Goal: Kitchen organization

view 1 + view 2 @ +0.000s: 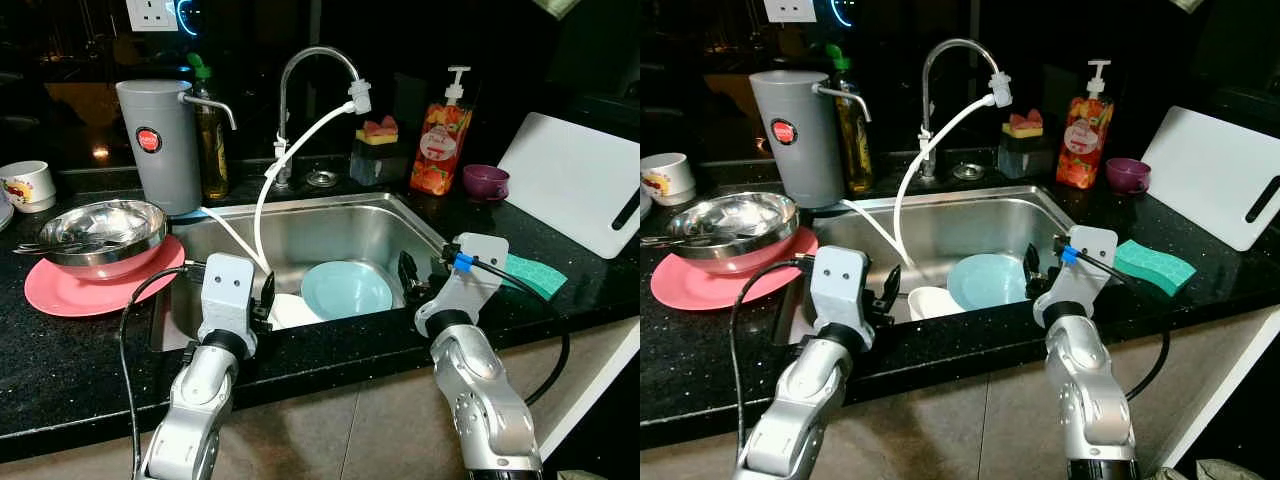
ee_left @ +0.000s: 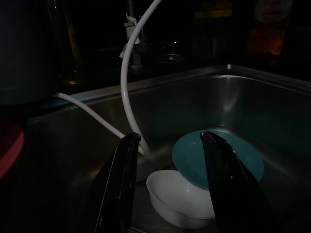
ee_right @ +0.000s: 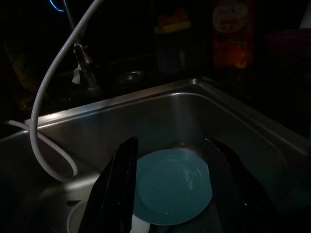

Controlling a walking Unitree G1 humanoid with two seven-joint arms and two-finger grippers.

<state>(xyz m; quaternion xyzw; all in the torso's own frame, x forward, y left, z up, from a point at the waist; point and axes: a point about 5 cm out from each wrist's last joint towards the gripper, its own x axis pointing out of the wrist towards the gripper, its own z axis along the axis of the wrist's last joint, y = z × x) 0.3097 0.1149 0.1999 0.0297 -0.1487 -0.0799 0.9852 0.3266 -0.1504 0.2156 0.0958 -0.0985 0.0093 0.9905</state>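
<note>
At frame centre the sink (image 1: 400,215) holds a plate (image 1: 346,288) with a small bowl (image 1: 295,311) at its left; a metal bowl (image 1: 100,231) (stacked on a plate (image 1: 70,292)) sits centre-left, a sponge (image 1: 533,273) centre-right.

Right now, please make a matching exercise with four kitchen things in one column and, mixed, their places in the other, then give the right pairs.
Things:
1. teal plate
2. steel bowl
3. green sponge
4. purple cup

Places:
A. on the pink plate, left of the sink
B. on the counter between the soap bottle and the white cutting board
C. in the sink basin, beside a white bowl
D. on the counter edge, right of the sink

Pairs: 1-C, 2-A, 3-D, 4-B
</note>
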